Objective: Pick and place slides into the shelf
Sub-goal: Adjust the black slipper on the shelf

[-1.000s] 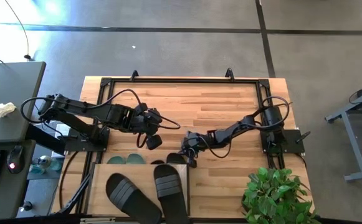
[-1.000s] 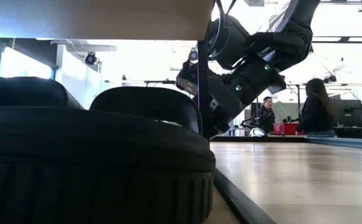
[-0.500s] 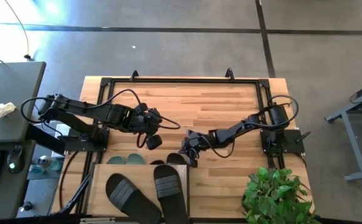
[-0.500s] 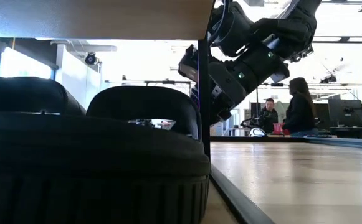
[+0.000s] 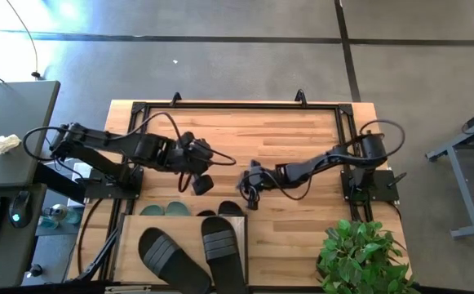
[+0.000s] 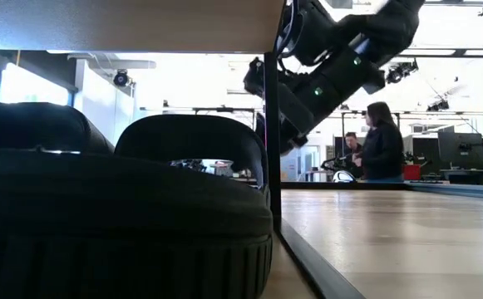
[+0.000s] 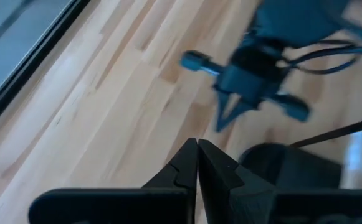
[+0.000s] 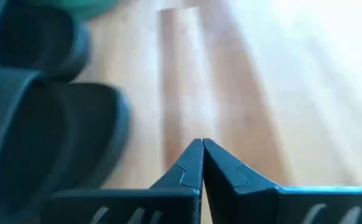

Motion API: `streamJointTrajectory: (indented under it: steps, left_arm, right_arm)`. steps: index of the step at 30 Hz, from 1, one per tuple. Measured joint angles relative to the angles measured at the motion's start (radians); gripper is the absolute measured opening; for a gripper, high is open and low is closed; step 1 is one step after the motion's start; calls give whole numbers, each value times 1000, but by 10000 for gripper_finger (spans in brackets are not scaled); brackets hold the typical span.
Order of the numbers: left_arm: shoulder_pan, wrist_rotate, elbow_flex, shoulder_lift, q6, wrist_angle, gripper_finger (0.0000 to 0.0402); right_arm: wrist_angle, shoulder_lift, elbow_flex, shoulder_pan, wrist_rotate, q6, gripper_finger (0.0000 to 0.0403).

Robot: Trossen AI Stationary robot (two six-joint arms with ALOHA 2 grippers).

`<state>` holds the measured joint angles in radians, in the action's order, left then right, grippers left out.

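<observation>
The shelf (image 5: pixel 130 245) stands at the table's near edge. Two black slides (image 5: pixel 171 260) (image 5: pixel 224 249) lie flat on its top board. On the lower level, the sage-green pair (image 5: pixel 167 210) and a black pair (image 5: pixel 230 209) rest on their soles, their ends poking out on the far side. My right gripper (image 5: pixel 250 196) is shut and hovers just beyond the black pair (image 8: pixel 43 112), touching nothing. My left gripper (image 5: pixel 202 184) is also shut and hangs over the table beyond the shelf. In the low view the black slides (image 6: pixel 125 224) fill the space under the shelf top.
A potted plant (image 5: pixel 359 257) stands at the table's near right corner. The shelf's dark post (image 6: pixel 270 124) stands beside the right arm (image 6: pixel 324 75). Bare wood lies on the far half of the table (image 5: pixel 285 135). People stand in the room behind (image 6: pixel 378 141).
My right gripper has drawn back from the shelf's lower level toward the table's far edge and risen a little, its fingers staying shut. In the low view the nearest black slide's end has settled slightly farther under the shelf.
</observation>
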<state>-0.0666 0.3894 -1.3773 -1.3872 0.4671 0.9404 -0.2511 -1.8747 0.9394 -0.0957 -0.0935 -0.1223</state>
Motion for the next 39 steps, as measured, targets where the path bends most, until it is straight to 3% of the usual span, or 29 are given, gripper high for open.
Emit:
streamJointTrajectory:
  steps: [6, 13, 18, 25, 33, 39]
  left_arm:
    - [-20, -89, -130, 0, -1, 1, 3]
    - [-170, -134, -227, 2, -41, 30, 3]
    - [-270, -69, -215, 2, -9, 132, 3]
    - [-294, 47, -159, 0, 8, 139, 3]
    - [-294, 227, -158, 0, -38, 233, 3]
    - [-293, 227, -158, 0, 29, 237, 3]
  right_arm:
    - [133, 135, 0, 22, -60, 46, 0]
    - [296, 327, 0, 50, -36, 35, 0]
    - [345, 435, 0, 76, 26, 52, 0]
    - [343, 505, 0, 98, 139, 139, 0]
    - [345, 523, 37, 53, 80, 359, 0]
    - [441, 523, 193, -3, 34, 401, 0]
